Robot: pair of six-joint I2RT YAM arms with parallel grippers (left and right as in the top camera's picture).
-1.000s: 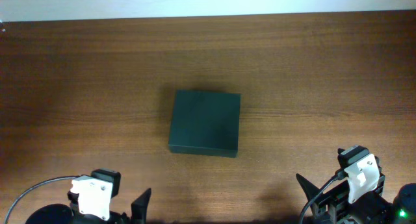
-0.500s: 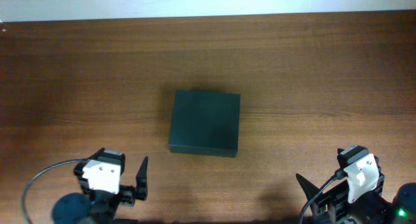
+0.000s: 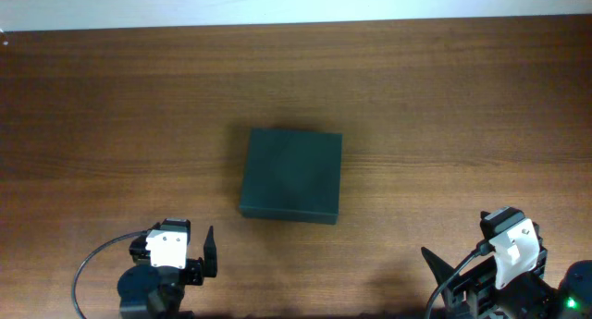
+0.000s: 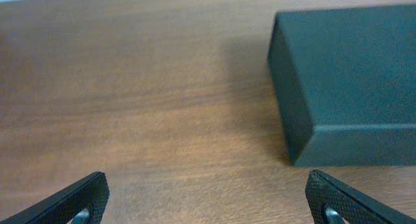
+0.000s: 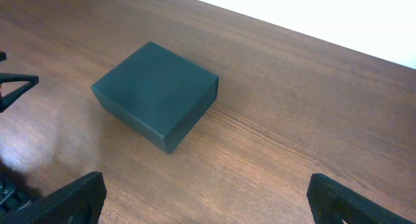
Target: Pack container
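The container is a dark green-black matte box, lid shut, lying flat in the middle of the wooden table. It also shows in the left wrist view at the upper right and in the right wrist view. My left gripper is open and empty, low over the table near the front edge, to the left of and in front of the container. My right gripper is open and empty at the front right, well apart from the container.
The brown wooden table ends at a pale wall along the far edge. The left arm's finger tip shows at the left of the right wrist view. No other objects are in view.
My left arm has moved forward from the front edge and come down toward the container. The right arm and the container have not moved.
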